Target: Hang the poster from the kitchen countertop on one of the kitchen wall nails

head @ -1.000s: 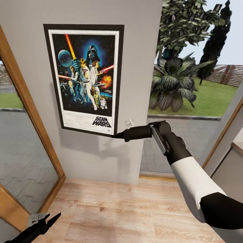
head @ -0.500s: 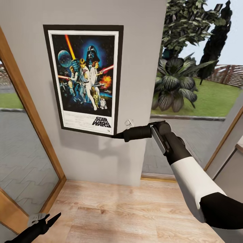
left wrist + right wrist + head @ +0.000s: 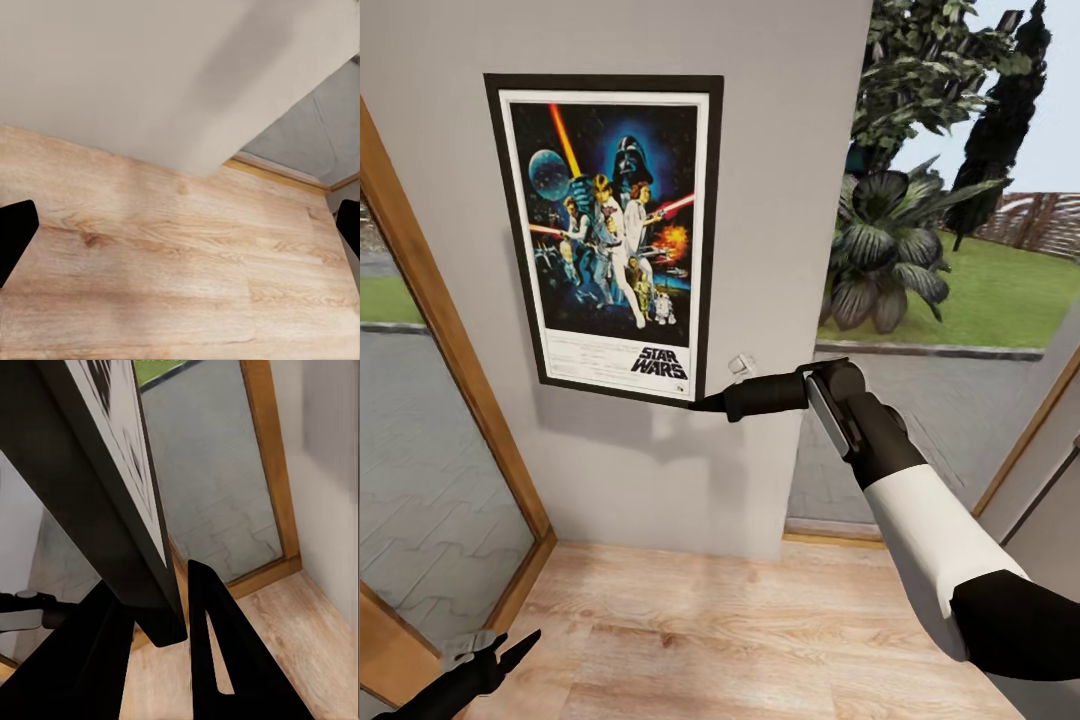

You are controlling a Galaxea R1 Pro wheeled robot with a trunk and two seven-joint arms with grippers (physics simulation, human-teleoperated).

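The right arm holds the Star Wars poster (image 3: 605, 230) upright in the air in front of the grey wall. It looks like a broad, thin, stiff, light panel, so a corner hold probably lets it swing. The right pincer (image 3: 700, 402) clamps its lower right corner, the frame edge between its fingers (image 3: 217, 660). The left pincer (image 3: 495, 655) hangs open over the wood floor (image 3: 760, 640), holding nothing.

Right arm (image 3: 920, 500): white forearm shell, black wrist, black elbow; tapered black jaws.
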